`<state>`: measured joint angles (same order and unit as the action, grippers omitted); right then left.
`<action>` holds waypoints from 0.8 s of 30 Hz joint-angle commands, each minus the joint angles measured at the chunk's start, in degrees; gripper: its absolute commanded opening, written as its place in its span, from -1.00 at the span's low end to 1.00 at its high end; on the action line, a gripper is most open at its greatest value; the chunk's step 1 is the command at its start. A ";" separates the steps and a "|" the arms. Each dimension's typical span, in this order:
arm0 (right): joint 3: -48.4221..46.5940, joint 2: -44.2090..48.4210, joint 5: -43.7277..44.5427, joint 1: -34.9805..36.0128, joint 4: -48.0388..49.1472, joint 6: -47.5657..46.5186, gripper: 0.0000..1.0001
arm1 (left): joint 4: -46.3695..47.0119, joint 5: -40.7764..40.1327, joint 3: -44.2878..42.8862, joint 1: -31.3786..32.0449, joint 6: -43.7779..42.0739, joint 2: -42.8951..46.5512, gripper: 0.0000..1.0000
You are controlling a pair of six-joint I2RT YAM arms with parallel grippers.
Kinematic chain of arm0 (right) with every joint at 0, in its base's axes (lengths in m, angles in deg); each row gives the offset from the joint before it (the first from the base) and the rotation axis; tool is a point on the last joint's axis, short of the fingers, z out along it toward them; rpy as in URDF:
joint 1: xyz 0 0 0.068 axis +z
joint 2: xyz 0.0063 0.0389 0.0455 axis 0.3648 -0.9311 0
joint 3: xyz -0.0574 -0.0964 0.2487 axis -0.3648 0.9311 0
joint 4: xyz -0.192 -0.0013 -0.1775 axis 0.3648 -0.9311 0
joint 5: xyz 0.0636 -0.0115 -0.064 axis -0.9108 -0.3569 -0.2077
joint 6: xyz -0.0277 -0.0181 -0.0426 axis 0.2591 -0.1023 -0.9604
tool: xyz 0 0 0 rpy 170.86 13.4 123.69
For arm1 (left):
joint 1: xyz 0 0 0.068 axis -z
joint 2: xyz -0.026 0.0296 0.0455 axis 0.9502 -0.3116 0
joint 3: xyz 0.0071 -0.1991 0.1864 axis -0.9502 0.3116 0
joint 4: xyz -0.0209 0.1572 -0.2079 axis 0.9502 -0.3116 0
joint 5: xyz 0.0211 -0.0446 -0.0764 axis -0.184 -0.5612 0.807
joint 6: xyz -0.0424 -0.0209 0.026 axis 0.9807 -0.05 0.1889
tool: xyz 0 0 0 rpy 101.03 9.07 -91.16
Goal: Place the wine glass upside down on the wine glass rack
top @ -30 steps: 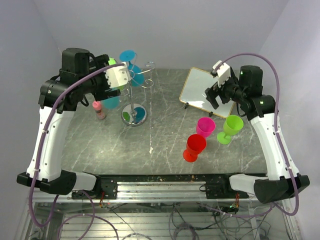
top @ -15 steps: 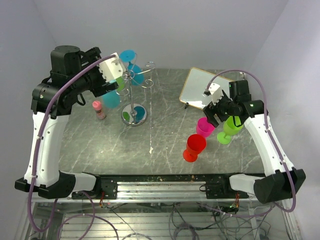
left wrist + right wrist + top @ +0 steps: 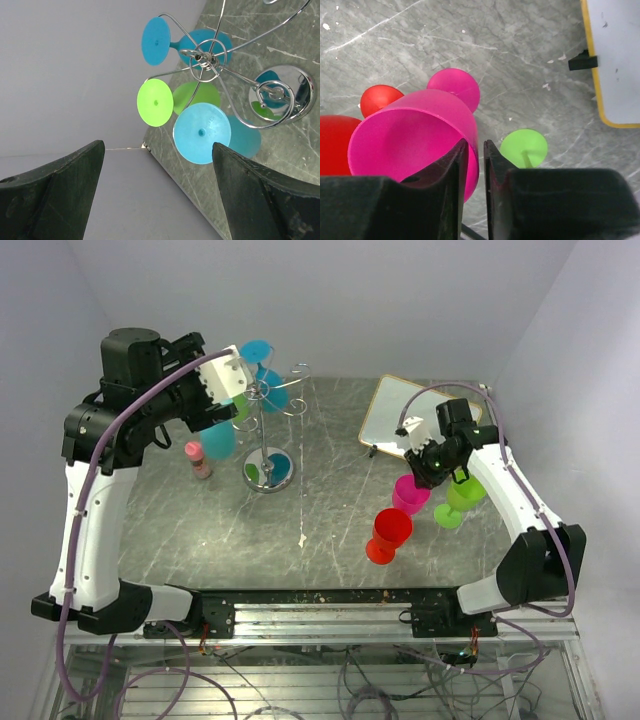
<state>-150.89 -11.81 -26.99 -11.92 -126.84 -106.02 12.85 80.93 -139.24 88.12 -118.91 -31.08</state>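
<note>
Jaws of the right gripper (image 3: 476, 146) pinch the pink wine glass (image 3: 410, 135) by its rim wall, light slick plastic I'd judge, while jaws of the left gripper (image 3: 157, 150) gape wide.

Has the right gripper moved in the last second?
Yes. The right gripper left the whiteboard, coming nearer the arm bases, and now pinches the pink wine glass by its rim.
</note>
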 commanded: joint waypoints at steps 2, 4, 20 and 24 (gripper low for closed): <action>-1.99 -0.40 -0.18 -0.18 -1.43 0.29 -0.80 | 0.27 2.41 -1.19 -0.38 0.45 -0.70 0.98; -2.36 -0.66 0.05 -0.24 -1.41 0.30 -0.94 | 0.62 2.04 -0.77 -0.37 0.72 -0.91 0.98; -16.24 -3.92 -2.08 0.02 -4.03 -2.62 -1.00 | 4.59 -0.73 1.45 -0.36 8.91 0.06 0.98; -24.87 -5.95 -8.45 0.07 -5.27 -3.12 -1.00 | 4.15 1.42 1.74 -0.36 12.74 2.71 0.98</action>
<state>-168.53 -16.64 -29.20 -11.90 -130.65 -107.79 15.28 80.63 -137.69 88.12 -111.17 -31.53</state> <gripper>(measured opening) 0.018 0.988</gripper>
